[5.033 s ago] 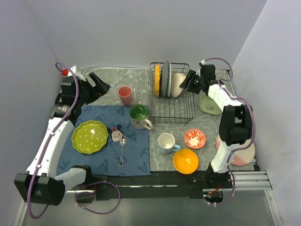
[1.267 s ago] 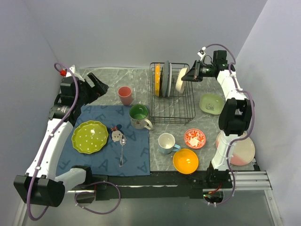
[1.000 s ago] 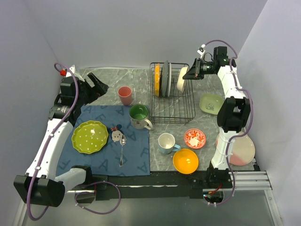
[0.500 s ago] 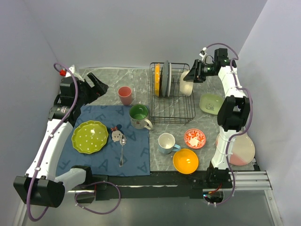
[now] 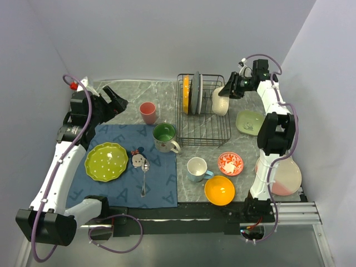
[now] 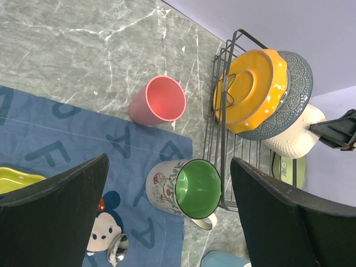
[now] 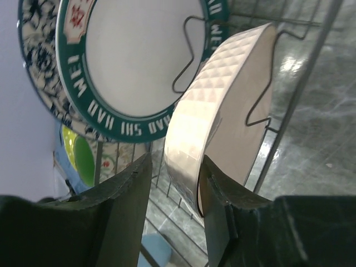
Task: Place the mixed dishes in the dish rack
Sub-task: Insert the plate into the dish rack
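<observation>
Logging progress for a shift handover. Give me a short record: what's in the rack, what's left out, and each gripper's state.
in dish rack: orange plate, grey plate, cream bowl
right gripper: straddles cream bowl's rim; whether it is clamped cannot be told
left gripper: open, empty
not loaded: pink cup, green-lined mug, lime plate, pale mug, red-patterned dish, orange bowl, pale green dish, pink plate

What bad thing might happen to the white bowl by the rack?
1. The bowl stands on edge against the rack wires, its rim between the fingers of the right pincer. Let go badly, it might tip or roll out.
2. It sits close to the green-rimmed plate. A nudge might knock them together and chip one.
</observation>
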{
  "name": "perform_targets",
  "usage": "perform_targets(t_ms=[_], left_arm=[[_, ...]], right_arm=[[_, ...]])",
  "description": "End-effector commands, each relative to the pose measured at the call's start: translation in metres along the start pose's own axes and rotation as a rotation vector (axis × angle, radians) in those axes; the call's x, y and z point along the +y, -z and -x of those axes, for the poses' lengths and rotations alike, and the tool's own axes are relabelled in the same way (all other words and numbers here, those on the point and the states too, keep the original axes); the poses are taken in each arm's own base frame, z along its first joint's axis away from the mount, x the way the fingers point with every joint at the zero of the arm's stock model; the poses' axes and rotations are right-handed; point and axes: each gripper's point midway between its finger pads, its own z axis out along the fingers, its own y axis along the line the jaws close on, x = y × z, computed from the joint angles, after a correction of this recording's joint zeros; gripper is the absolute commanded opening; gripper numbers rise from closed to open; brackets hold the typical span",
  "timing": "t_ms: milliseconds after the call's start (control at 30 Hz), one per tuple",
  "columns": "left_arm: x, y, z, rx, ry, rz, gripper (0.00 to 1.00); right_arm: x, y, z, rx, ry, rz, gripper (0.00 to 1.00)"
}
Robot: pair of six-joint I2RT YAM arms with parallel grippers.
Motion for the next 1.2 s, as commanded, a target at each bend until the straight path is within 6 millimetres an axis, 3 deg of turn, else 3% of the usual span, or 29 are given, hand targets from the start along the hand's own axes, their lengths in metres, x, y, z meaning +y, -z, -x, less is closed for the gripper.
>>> perform_targets(t_ms=[0, 267, 567, 733, 1067, 1167], left_arm=[[-0.007, 0.007, 0.008, -0.031, 0.003, -0.031, 0.97], [-0.006, 0.009, 0.009, -0.035, 0.003, -0.026, 0.97], [-0.007, 0.009, 0.012, -0.037, -0.001, -0.02, 0.97], [-0.006, 0.008, 0.012, -0.036, -0.002, -0.017, 0.97], [-0.003, 0.008, 0.011, -0.038, -0.003, -0.007, 0.97], [-0.003, 0.008, 0.01, -0.038, -0.003, -0.007, 0.97]], right_arm=[[0.018, 0.018, 0.037, -0.124, 0.058, -0.011, 0.47], [0.012, 0.007, 0.064, -0.18, 0.044, -0.026, 0.5], [-0.009, -0.017, 0.066, -0.226, 0.018, -0.098, 0.53], [-0.009, -0.015, 0.069, -0.269, 0.038, -0.124, 0.62], [0.012, -0.001, 0.084, -0.336, 0.057, -0.126, 0.64], [0.0, 0.008, 0.08, -0.349, 0.046, -0.222, 0.64]])
